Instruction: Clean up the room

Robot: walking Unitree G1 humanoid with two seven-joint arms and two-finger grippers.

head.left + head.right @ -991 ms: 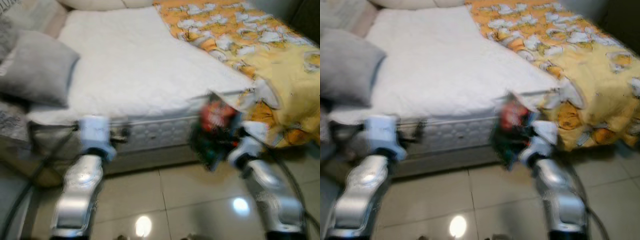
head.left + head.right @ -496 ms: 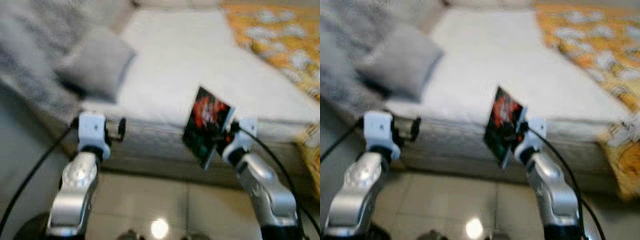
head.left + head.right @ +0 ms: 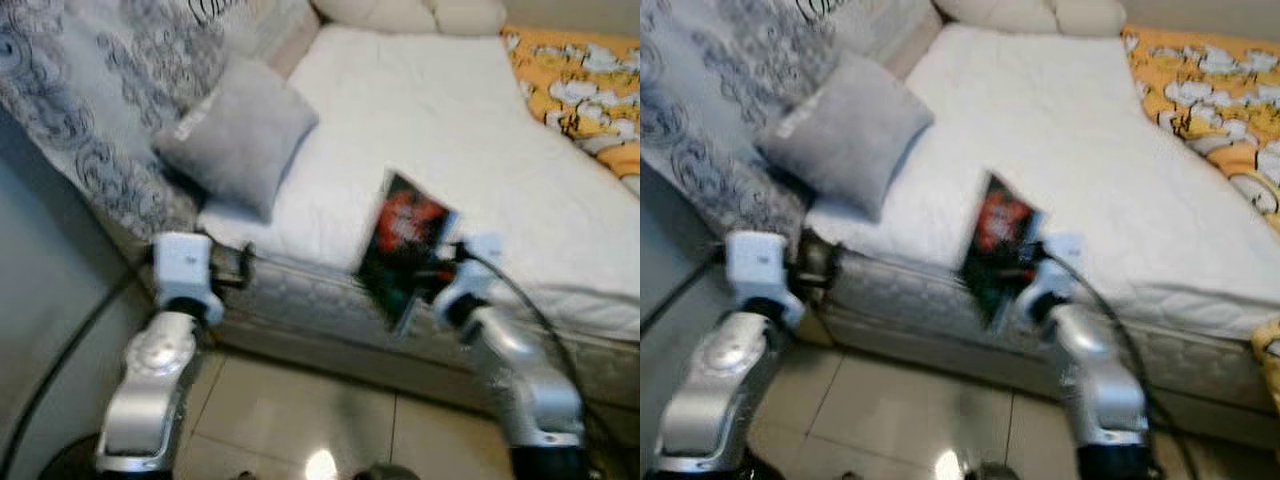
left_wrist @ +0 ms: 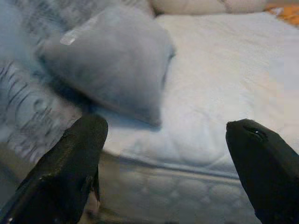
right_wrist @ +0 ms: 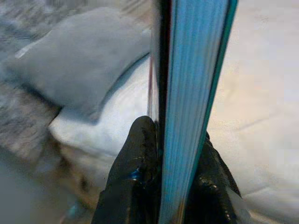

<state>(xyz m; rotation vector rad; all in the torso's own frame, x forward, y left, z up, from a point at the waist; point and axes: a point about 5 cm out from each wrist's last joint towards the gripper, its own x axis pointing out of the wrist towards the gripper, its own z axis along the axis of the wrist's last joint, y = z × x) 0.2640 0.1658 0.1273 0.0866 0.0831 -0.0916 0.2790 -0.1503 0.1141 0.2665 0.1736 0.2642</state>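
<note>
The whole view swings left compared with a second ago: the yellow-orange patterned blanket (image 3: 585, 85) slides off toward the right edge, and the grey square pillow (image 3: 240, 135) now sits well into frame on the white quilted mattress (image 3: 450, 130). The right claw (image 3: 432, 272) stays clamped on the thin dark book with a red cover picture (image 3: 403, 247), held upright in front of the mattress edge. Seen edge-on from the right wrist, its pages look pale blue between the black fingers (image 5: 135, 172). The cover art is too blurred to read. The left claw (image 4: 168, 154) hovers wide open, empty, facing the pillow.
</note>
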